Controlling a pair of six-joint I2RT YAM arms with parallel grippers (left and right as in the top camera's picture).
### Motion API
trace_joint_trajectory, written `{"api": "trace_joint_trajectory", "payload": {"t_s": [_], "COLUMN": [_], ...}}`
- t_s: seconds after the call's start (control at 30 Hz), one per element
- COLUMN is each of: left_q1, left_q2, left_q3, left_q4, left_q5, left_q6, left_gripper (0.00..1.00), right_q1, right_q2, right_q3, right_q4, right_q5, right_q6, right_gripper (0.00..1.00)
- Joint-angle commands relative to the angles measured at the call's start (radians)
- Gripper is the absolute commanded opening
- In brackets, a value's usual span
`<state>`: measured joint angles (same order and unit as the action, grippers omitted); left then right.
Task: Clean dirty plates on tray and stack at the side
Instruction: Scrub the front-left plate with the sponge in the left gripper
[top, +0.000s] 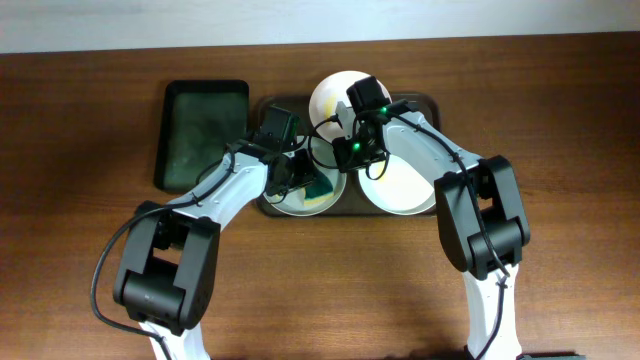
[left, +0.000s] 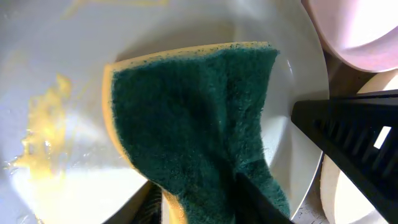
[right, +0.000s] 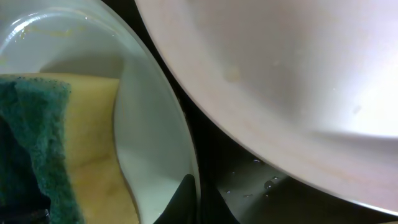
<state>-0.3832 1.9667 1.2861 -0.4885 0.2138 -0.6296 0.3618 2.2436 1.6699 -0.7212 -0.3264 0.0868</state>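
Three white plates lie on the dark brown tray (top: 428, 101). The front-left plate (top: 287, 208) has yellow smears (left: 42, 134) and carries a green-and-yellow sponge (top: 320, 188). My left gripper (top: 300, 176) is closing on that sponge (left: 193, 118) and presses it on the plate. My right gripper (top: 346, 156) pinches this plate's rim (right: 155, 124), with one finger inside (right: 198, 205). Its black finger shows in the left wrist view (left: 351, 146). The back plate (top: 402, 186) fills the upper right of the right wrist view (right: 280, 74). The back plate (top: 333, 93) sits behind both grippers.
A smaller black-green bin (top: 205, 135) stands just left of the tray. The tray floor between the plates is wet with droplets (right: 264, 186). Brown tabletop surrounds the tray, and both arms reach in from the front.
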Motion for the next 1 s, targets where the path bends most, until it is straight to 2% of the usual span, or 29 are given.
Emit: {"api": "trace_joint_trajectory", "payload": {"t_s": [0.0, 0.2, 0.27, 0.43, 0.57, 0.73, 0.83, 0.97], "left_q1": [0.004, 0.004, 0.004, 0.019, 0.046, 0.059, 0.059, 0.059], "left_q2": [0.016, 0.032, 0.04, 0.047, 0.047, 0.041, 0.015, -0.014], "left_q3": [-0.01, -0.011, -0.011, -0.01, -0.009, 0.056, 0.119, 0.173], "left_q4": [0.003, -0.003, -0.034, -0.17, -0.205, -0.207, -0.232, -0.223], "left_q5": [0.003, -0.032, -0.117, -0.397, -0.582, -0.588, -0.584, -0.409], "left_q6": [-0.007, -0.006, -0.006, -0.006, 0.011, 0.13, 0.135, 0.176], "left_gripper": [0.32, 0.25, 0.22, 0.02, 0.0, 0.0, 0.0, 0.0], "right_q1": [0.005, 0.005, 0.005, 0.005, 0.005, 0.005, 0.005, 0.005], "right_q2": [0.007, 0.007, 0.007, 0.007, 0.007, 0.007, 0.007, 0.007], "right_q3": [0.017, 0.017, 0.017, 0.017, 0.017, 0.017, 0.017, 0.017], "right_q4": [-0.008, -0.013, -0.018, -0.027, -0.031, -0.041, -0.042, -0.042], "right_q5": [-0.022, -0.021, -0.021, -0.021, -0.021, -0.013, -0.013, -0.013], "right_q6": [0.001, 0.001, 0.001, 0.0, -0.019, -0.031, -0.031, -0.03], "right_gripper": [0.05, 0.05, 0.05, 0.04, 0.04, 0.04, 0.04, 0.04]}}
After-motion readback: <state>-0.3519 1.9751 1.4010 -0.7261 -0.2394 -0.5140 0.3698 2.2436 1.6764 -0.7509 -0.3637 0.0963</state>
